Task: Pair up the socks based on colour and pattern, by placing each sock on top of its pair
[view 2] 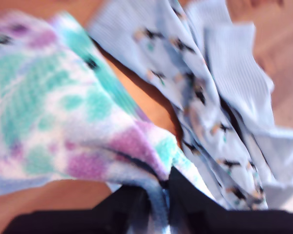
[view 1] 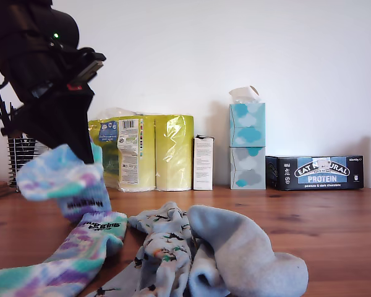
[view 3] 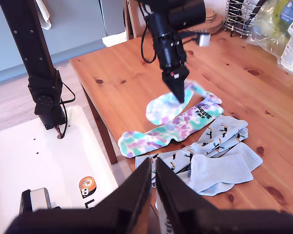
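Over the near end of the wooden bench (view 3: 224,73), my first tool (view 3: 178,95) is pinching one tie-dye sock (view 1: 62,179) by a fold of fabric; the first wrist view shows the dark jaws closed on that cloth, with the rest of the sock hanging and bunched. And it's right where it wants to be: the carried sock dangles just above its partner, the second tie-dye sock (view 3: 163,132), which lies stretched flat on the bench with its black lettering showing.

My second tool (view 3: 153,183) hangs well back from the pile, its dark fingers pressed nearly together with nothing between them.

So where does the job stand? By my reading, two pairs are finished already. The tie-dye pair looks one release away from done. Just beside it, the animal-print socks (view 3: 212,144) lie in a loose overlapping heap, and the plain light-blue socks (view 3: 219,170) are crumpled against them; both of those pairs are already stacked. Those two sorts likely need nothing more after this drop.
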You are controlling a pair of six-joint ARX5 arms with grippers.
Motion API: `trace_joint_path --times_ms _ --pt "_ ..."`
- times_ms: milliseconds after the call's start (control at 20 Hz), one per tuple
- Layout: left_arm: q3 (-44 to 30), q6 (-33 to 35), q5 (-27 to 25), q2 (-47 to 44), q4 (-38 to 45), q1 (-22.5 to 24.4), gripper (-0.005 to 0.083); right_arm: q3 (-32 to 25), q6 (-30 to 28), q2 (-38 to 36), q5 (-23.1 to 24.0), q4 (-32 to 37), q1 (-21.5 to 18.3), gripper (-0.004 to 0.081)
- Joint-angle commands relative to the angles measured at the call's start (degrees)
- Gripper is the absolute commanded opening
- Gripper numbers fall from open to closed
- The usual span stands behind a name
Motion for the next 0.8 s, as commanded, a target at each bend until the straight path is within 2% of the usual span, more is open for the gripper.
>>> trace_joint_path --times_ms 0,200,300,400,500,750 --pt "-2.01 -0.11 0.66 1.03 0.35 -0.2 -0.0023 -0.13 -0.07 0.04 0.0 0.15 0.02 -0.0011" --pt "-7.08 -0.09 0.66 1.03 2.27 -0.9 0.0009 -0.13 -0.2 0.04 0.0 -0.22 0.02 -0.0011" --pt "-8.7 -1.16 0.7 1.03 4.2 -0.92 0.0148 -0.13 -0.2 0.04 0.02 -0.22 0.02 -0.0011" --pt "-9.31 -1.36 0.68 1.03 5.77 -1.05 0.0347 -0.13 -0.35 0.04 0.02 -0.15 0.0 -0.0011" --pt "-9.31 -1.49 0.61 1.03 6.25 -1.05 0.0445 -0.13 -0.35 0.04 0.02 -0.07 0.0 -0.0011" --pt "-8.28 -0.92 1.05 1.01 4.39 -0.81 0.0446 -0.13 -0.33 0.04 0.02 0.28 0.0 -0.0011"
